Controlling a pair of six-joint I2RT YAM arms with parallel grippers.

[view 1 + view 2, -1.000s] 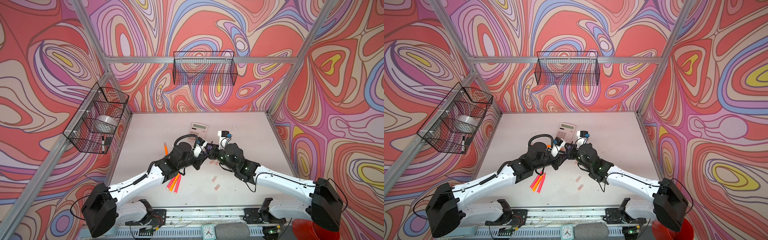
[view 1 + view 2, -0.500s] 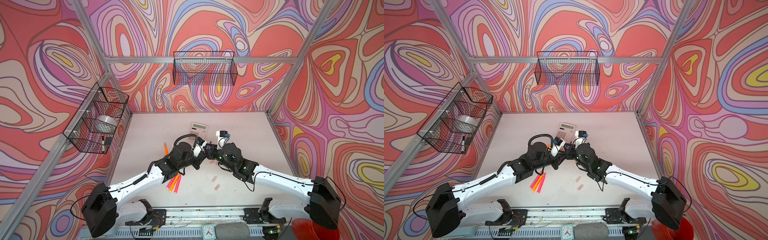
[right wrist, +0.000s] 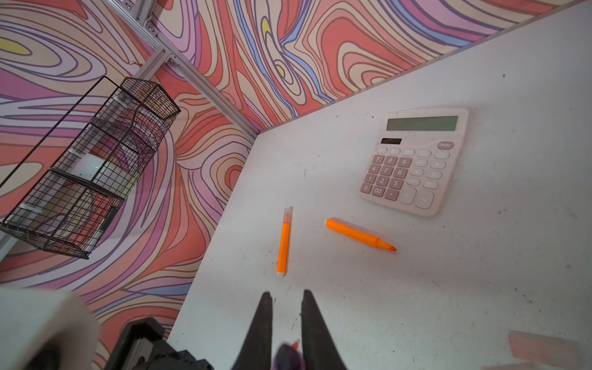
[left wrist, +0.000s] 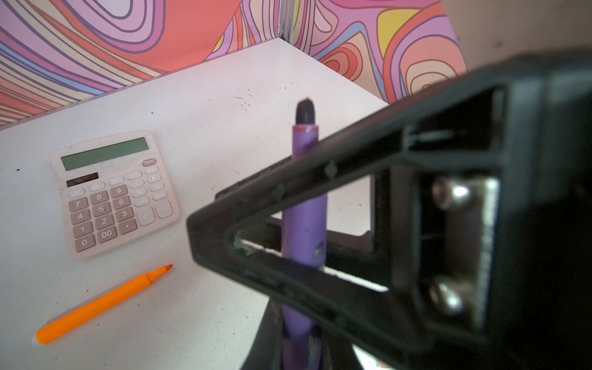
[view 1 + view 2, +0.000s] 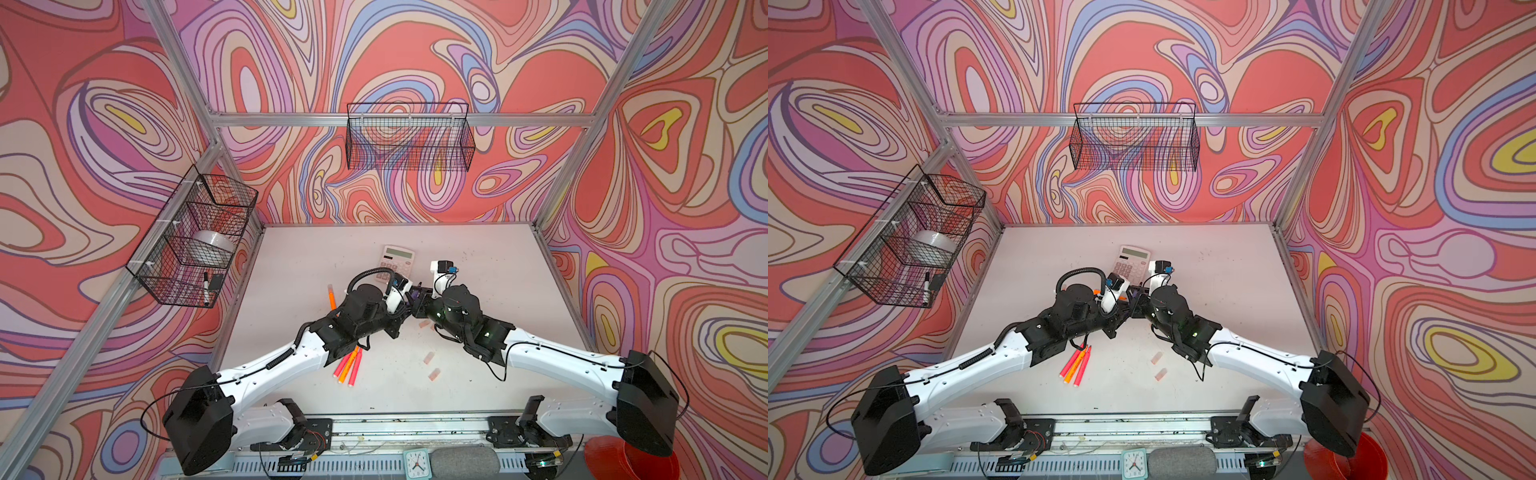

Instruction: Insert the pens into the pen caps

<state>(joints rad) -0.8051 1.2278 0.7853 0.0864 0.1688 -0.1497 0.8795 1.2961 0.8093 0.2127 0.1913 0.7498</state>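
Both grippers meet over the middle of the table in both top views. My left gripper [image 4: 296,346] is shut on the lower end of the purple pen [image 4: 304,217], whose dark tip points up. My right gripper [image 3: 286,298] is shut on the same pen, its black fingers [image 4: 288,189] crossing the barrel. One orange pen [image 3: 283,243] lies with a cap on its tip, another orange pen [image 3: 358,235] lies bare. Three pink-red and orange pens [image 5: 349,365] lie under the left arm. Loose pen caps [image 5: 428,358] [image 5: 1160,374] rest near the front.
A pink calculator [image 5: 397,264] lies just behind the grippers. A wire basket [image 5: 191,245] on the left wall holds a tape roll and a marker. Another basket [image 5: 409,137] hangs on the back wall. A red bucket [image 5: 623,461] stands at the front right.
The left jaws have closed on the purple pen. The right arm has edged slightly to the left with its jaws still shut.
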